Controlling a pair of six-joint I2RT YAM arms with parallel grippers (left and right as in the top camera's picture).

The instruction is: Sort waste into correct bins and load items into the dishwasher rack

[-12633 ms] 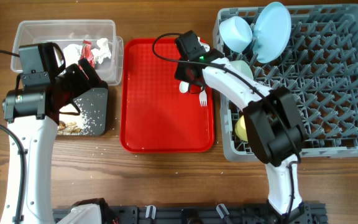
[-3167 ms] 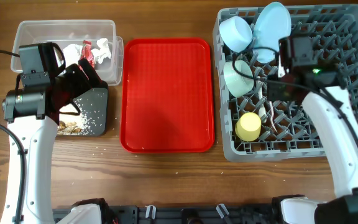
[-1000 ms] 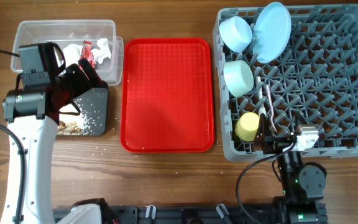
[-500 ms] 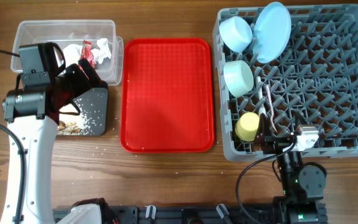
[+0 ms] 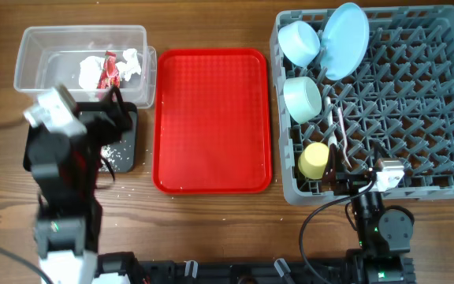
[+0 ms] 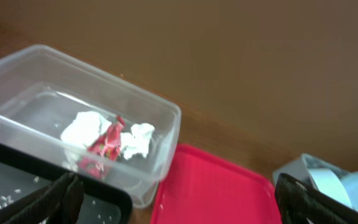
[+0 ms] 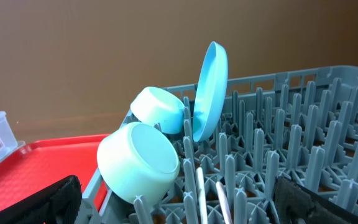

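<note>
Overhead, the clear tub at upper left holds the red wrapper and white tissue; crumbs lie in the black tray just below it. The plate, pale blue bowl, mint bowl, yellow cup and white cutlery sit along the left side of the grey rack at right. The left gripper and right gripper each have their fingers spread wide, holding nothing.

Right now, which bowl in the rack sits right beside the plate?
The pale blue bowl, in the far corner of the rack, sits beside the light blue plate. The mint green bowl lies nearer the yellow cup.
</note>
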